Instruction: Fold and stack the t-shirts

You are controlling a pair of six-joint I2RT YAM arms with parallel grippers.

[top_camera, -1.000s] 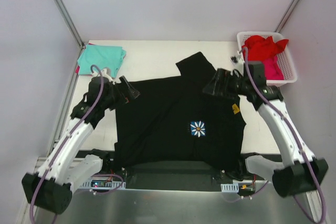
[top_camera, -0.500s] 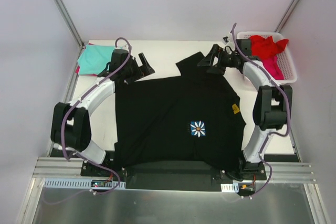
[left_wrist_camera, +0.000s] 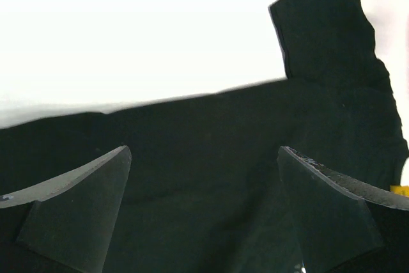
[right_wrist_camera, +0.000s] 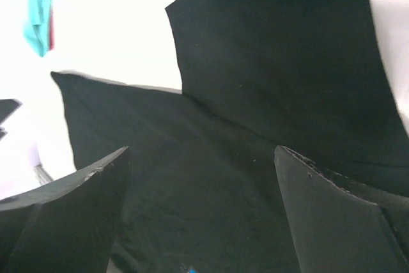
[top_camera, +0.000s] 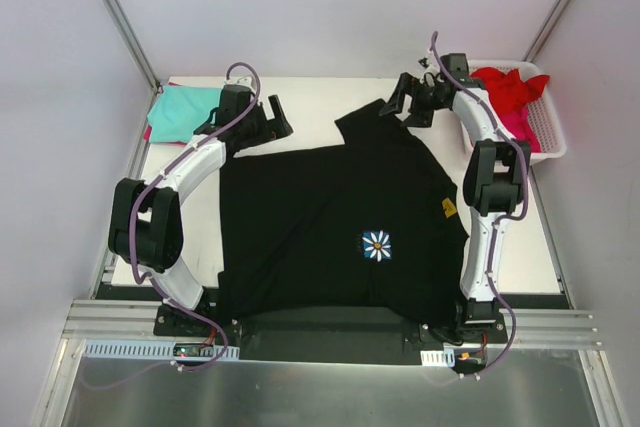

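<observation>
Now | white table (top_camera: 310,107) under black t-shirt (top_camera: 320,217) | pale walls (top_camera: 320,7) | basket (top_camera: 550,137) far-right

The white counter (top_camera: 310,102) carries a black shirt (top_camera: 320,237) spread flat across its middle and reaching the 6 o'clock edge. A teal shirt (top_camera: 182,112) lies at 10 o'clock and a white basket (top_camera: 548,147) at 2 o'clock.

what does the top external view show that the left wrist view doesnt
Only the top external: the flower print, the teal shirt, the basket of red and pink shirts, and the right gripper. Only the left wrist: a close look between the left gripper's open fingers. Both: the black t-shirt spread on the white table.
</observation>
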